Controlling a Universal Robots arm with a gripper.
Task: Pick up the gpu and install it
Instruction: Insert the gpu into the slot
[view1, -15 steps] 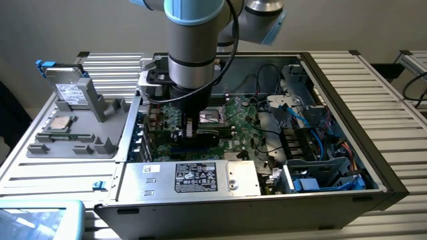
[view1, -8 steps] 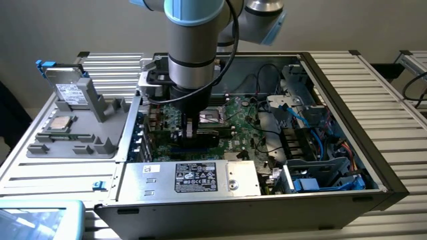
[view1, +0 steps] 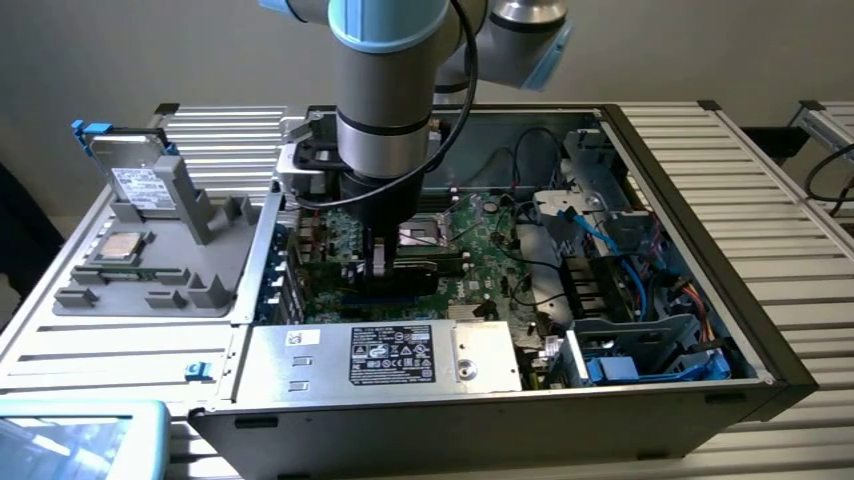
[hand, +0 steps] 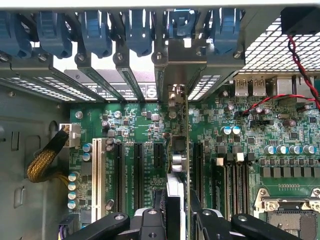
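The gpu (hand: 176, 150) stands edge-on over the green motherboard (hand: 135, 125), between two black expansion slots. Its silver end bracket (hand: 172, 95) reaches the case's rear slot openings. My gripper (hand: 176, 217) is shut on the card's near end, one black finger (hand: 150, 222) on each side. In the exterior view the gripper (view1: 380, 262) is down inside the open computer case (view1: 747, 330), with the dark card (view1: 424, 268) low against the board. Whether the card's edge sits in a slot is hidden.
Blue bracket clips (hand: 135, 30) line the case's rear wall. A white slot (hand: 98, 175) and the processor socket (hand: 290, 210) flank the card. The power supply (view1: 387, 355) sits along the case's near side, with blue cables (view1: 627, 250) toward the exterior view's right. A hard drive (view1: 134, 180) stands in a grey fixture outside.
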